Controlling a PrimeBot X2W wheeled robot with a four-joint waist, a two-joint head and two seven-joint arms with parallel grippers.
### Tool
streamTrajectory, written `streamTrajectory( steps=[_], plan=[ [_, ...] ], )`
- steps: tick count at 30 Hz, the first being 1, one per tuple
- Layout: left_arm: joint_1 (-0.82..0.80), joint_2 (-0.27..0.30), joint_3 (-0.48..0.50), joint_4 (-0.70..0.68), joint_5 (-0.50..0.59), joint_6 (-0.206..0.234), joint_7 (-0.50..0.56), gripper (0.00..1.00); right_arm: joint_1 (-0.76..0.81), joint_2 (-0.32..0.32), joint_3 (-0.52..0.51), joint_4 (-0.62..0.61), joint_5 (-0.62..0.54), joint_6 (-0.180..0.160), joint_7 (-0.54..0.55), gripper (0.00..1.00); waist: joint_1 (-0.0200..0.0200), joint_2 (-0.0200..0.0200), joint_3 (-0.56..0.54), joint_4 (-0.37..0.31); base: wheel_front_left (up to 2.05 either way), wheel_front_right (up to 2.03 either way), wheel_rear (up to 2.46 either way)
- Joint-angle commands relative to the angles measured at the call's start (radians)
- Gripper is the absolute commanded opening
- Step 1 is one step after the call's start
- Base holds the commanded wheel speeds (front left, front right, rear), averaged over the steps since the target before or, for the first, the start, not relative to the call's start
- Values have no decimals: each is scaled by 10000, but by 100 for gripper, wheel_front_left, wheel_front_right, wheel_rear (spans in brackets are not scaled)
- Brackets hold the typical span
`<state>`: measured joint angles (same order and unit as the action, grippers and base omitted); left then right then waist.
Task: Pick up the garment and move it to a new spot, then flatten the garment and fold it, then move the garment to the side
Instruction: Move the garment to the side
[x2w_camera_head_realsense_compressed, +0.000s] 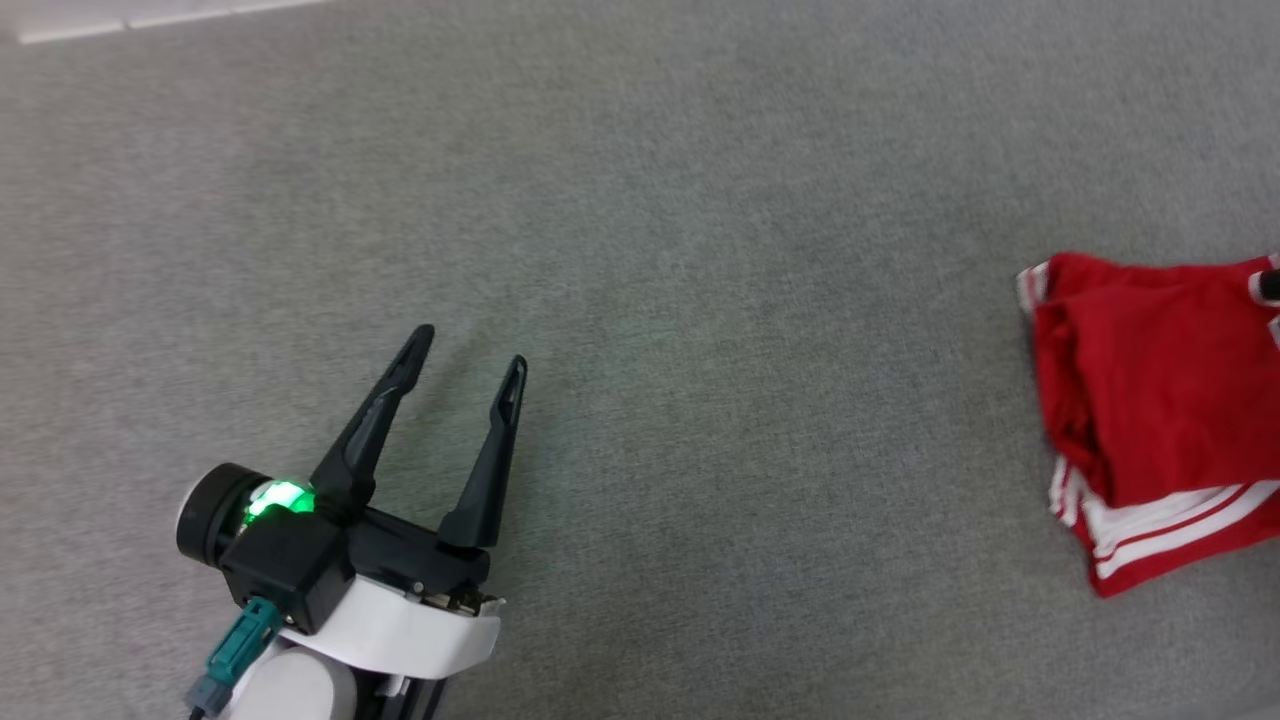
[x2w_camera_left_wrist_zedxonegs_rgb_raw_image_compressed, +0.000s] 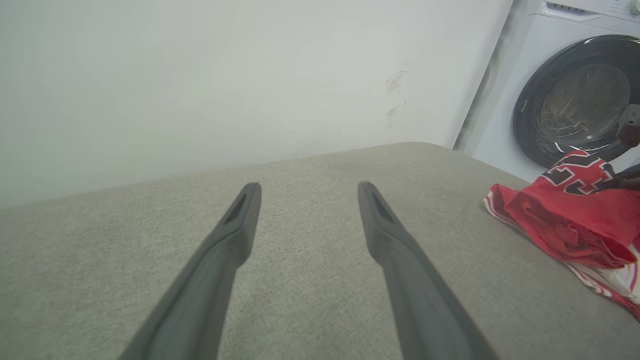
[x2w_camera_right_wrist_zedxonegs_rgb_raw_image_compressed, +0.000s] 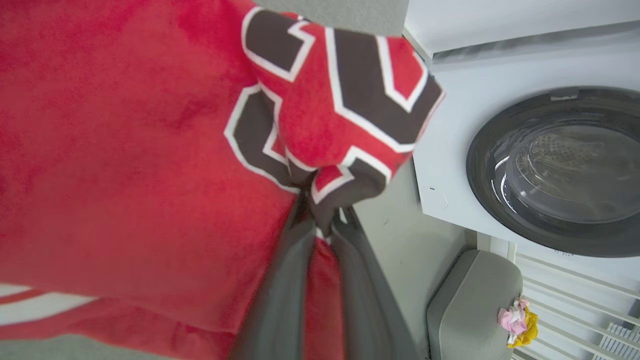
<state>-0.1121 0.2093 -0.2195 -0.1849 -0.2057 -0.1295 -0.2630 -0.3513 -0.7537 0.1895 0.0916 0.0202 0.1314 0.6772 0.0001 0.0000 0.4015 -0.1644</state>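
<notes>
Garment (x2w_camera_right_wrist_zedxonegs_rgb_raw_image_compressed: 125, 150) cloth is pinched low in the right wrist frame, where our right gripper (x2w_camera_right_wrist_zedxonegs_rgb_raw_image_compressed: 325, 220) clamps a fold of the dark lettering. In the head frame the bunched heap lies at the right edge of the grey surface (x2w_camera_head_realsense_compressed: 700, 250), well apart from our left gripper (x2w_camera_head_realsense_compressed: 471, 346), spread and empty at lower left. A washing machine (x2w_camera_right_wrist_zedxonegs_rgb_raw_image_compressed: 550, 165) stands beyond. We judge the pinch thin: lifting could slip the fold, or raise the heap twisted.

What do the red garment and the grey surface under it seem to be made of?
The garment: soft knitted fabric, matt, probably jersey; it creases and drapes loosely. The grey surface: woven upholstery cloth, matt, with a fine visible weave.
</notes>
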Motion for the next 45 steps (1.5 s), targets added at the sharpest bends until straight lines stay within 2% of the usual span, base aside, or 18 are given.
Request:
streamTrajectory(
  steps=[1, 12, 16, 21, 22, 23, 24, 29, 32, 37, 45],
  plan=[
    [-156, 80, 16, -52, 44, -15, -21, 100, -254, -105, -197, 264, -46, -14, -236, 0, -1, 0, 540, -422, 0, 0, 0],
    [-666, 611, -204, -411, 86, -15, -21, 100, -1386, -261, -1445, 2651, -879, -15, -2164, 0, -1, 0, 1601, -548, 0, 0, 0],
    [-735, 750, -194, -388, 44, -15, -21, 100, -1664, -327, -1627, 3371, -1162, -15, -2661, 0, -1, 0, 1790, -494, 0, 0, 0],
    [-734, 779, -185, -322, -3, -15, -21, 100, -1929, -76, -2105, 4084, -1432, -15, -2958, 0, -1, 0, 1778, -407, 0, 0, 0],
    [-723, 755, -182, -295, -11, -15, -21, 100, -1938, 0, -2319, 4167, -1544, -15, -3059, 22, -1, 0, 1722, -387, 0, 0, 0],
    [-704, 695, -137, -273, -42, -15, -21, 100, -1905, 150, -2503, 4226, -1652, -15, -3164, 96, -1, 0, 1638, -371, 0, 0, 0],
    [-657, 656, -112, -238, -59, -15, -21, 100, -1886, 339, -2659, 4272, -1734, -14, -3245, 100, -1, 0, 1534, -367, 0, 0, 0],
    [-359, 365, 75, 22, -62, -15, -21, 100, -1976, 1184, -3415, 3986, -1892, -15, -3660, 100, -1, 0, 793, -341, 0, 0, 0],
    [-132, 85, 454, 159, -131, -15, -21, 100, -2039, 1842, -3819, 3385, -1687, -14, -4006, 100, -1, 0, 208, -306, 0, 0, 0],
    [299, -262, 974, 307, -122, -15, -21, 100, -1714, 2883, -3533, 1950, -1458, -14, -4363, 100, -1, 0, -740, -217, 0, 0, 0],
    [1122, -748, 1874, 300, 13, -15, -20, 100, -674, 4769, -3183, -731, -1, -14, -5208, 100, -1, 0, -1920, 27, 0, 0, 0]
  ],
)
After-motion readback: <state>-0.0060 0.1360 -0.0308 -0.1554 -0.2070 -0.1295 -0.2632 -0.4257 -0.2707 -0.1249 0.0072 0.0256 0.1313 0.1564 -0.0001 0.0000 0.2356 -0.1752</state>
